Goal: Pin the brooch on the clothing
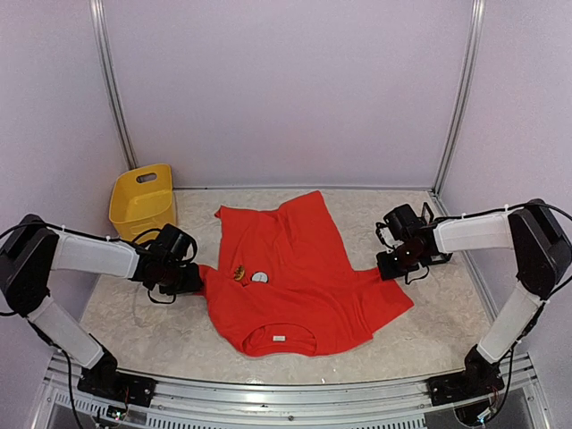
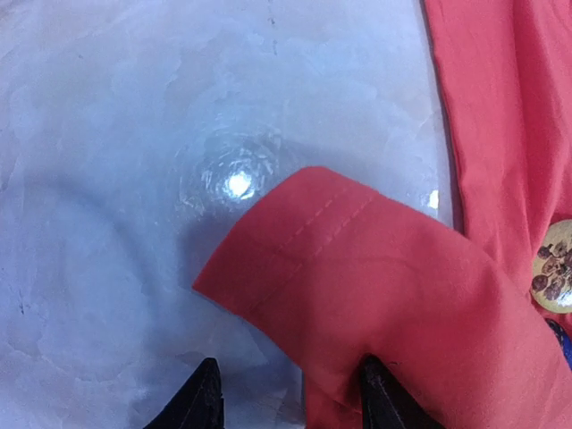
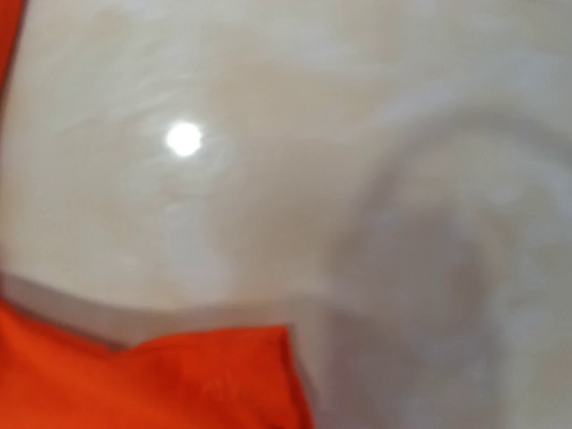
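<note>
We log | left gripper: jaws released astride T-shirt sleeve; poised, we judge, to steady cloth | right gripper: cannot tell

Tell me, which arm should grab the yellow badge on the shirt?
Probably left: its fingers rest by the shirt, near the yellow badge; the right arm is on the far side.

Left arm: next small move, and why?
Probably shut the left gripper on the sleeve. Its jaws stand open, one side over the fabric and the other over the bare table, with the sleeve's folded edge between them. A grip there would likely steady the clothing near the yellow brooch lying on it.
</note>
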Tool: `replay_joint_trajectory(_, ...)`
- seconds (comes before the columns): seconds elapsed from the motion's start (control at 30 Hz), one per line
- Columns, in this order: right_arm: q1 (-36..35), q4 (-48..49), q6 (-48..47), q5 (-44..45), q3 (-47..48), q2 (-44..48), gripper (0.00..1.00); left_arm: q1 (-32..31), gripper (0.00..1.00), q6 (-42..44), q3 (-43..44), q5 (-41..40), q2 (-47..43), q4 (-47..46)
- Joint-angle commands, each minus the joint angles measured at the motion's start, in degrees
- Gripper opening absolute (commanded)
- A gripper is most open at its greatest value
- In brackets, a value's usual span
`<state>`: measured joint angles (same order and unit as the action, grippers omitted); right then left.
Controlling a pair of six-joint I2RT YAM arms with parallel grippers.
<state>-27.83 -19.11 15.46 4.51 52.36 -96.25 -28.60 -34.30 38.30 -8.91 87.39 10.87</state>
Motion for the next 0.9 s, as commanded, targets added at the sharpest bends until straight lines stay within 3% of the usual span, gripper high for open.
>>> replay_joint_trajectory(0.0, 1.17, -0.76, 1.10, 0.41, -1.06, 2.27, 0.00, -2.69, 0.49, 2.31, 2.83, 1.36, 3.47, 1.14)
replay_joint_trajectory(0.1, 1.21, -0.84, 0.98, 0.11, -0.57, 1.87, 0.00, -4.43, 0.44, 3.43, 4.25, 1.77, 6.10, 2.85)
replay_joint_trajectory(0.33, 1.21, -1.37, 0.27, 1.31, 0.95, 1.85, 0.00, -4.78, 0.19, 3.17, 3.86, 4.56, 7.75, 3.46)
replay_joint_trajectory(0.43, 1.24, -1.69, -0.10, 1.79, 1.38, 2.22, 0.00, -5.36, 0.00, 2.98, 2.93, 4.45, 6.66, 4.00)
replay_joint_trajectory(0.53, 1.50, -2.54, -0.55, 2.80, 1.76, 3.17, 0.00, -5.80, 0.00, 2.47, 2.42, 1.93, 4.02, 7.44)
replay_joint_trajectory(0.7, 2.30, -4.68, -1.76, 3.68, 1.71, 5.95, 0.00, -5.97, 0.00, 1.32, 3.51, -7.16, -10.98, 18.03)
replay_joint_trajectory(0.87, 2.26, -6.69, -2.76, -0.13, 0.99, 8.96, 0.00, -6.85, 0.00, -2.25, 2.63, -3.62, -23.83, 24.19)
